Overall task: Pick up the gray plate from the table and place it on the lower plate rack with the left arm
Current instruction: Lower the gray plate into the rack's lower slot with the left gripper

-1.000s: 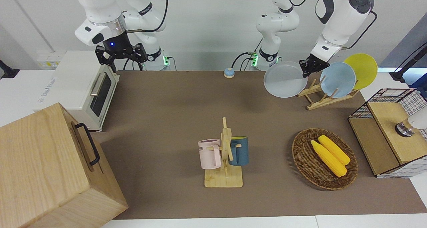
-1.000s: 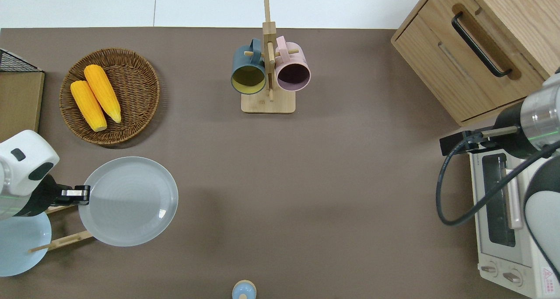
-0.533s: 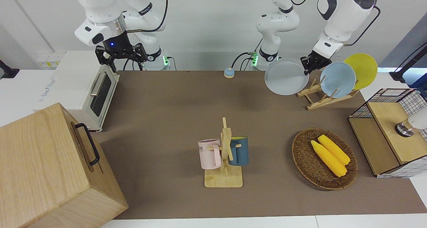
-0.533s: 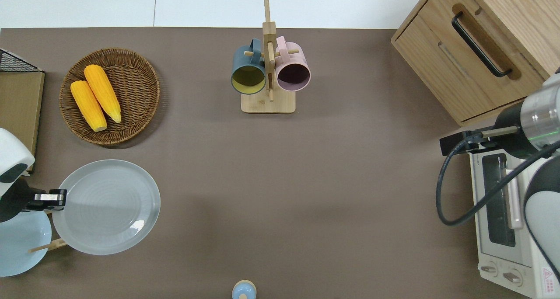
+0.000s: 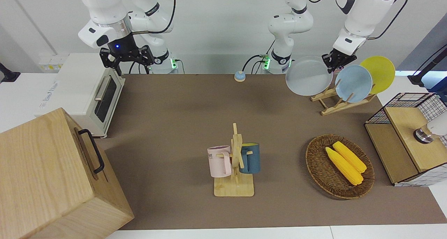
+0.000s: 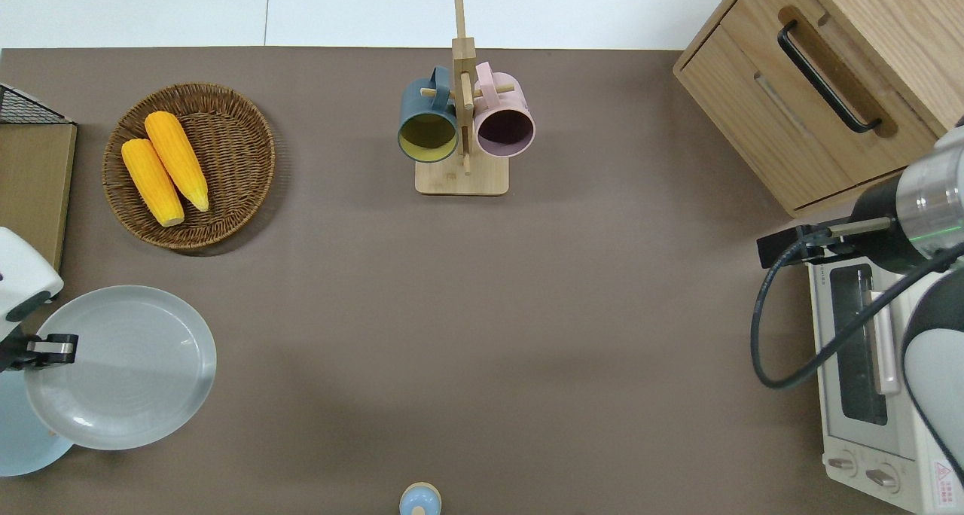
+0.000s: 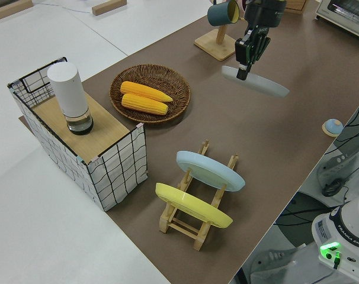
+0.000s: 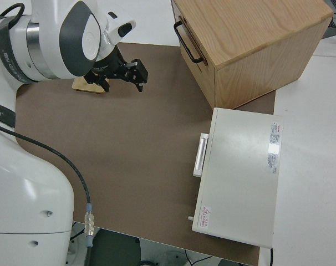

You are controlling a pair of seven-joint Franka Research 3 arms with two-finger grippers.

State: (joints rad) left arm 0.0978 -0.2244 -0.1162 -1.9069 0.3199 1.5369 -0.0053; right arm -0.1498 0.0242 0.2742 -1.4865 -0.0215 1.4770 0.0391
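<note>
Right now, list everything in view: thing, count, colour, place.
gray plate: 1, pale gray, held in the air.
plate rack: 1, light wood, left arm's end.
light-blue plate: 1, in rack.
yellow plate: 1, in rack.
basket: 1, brown wicker, holding the corn.
corn cobs: 2, yellow.
mug stand: 1, wood, mid-table.
mugs: 2, dark blue and pink, on stand.
wooden cabinet: 1.
toaster oven: 1, white.
wire crate: 1.
left gripper: jaws on plate's rim.
right gripper: parked, open.
</note>
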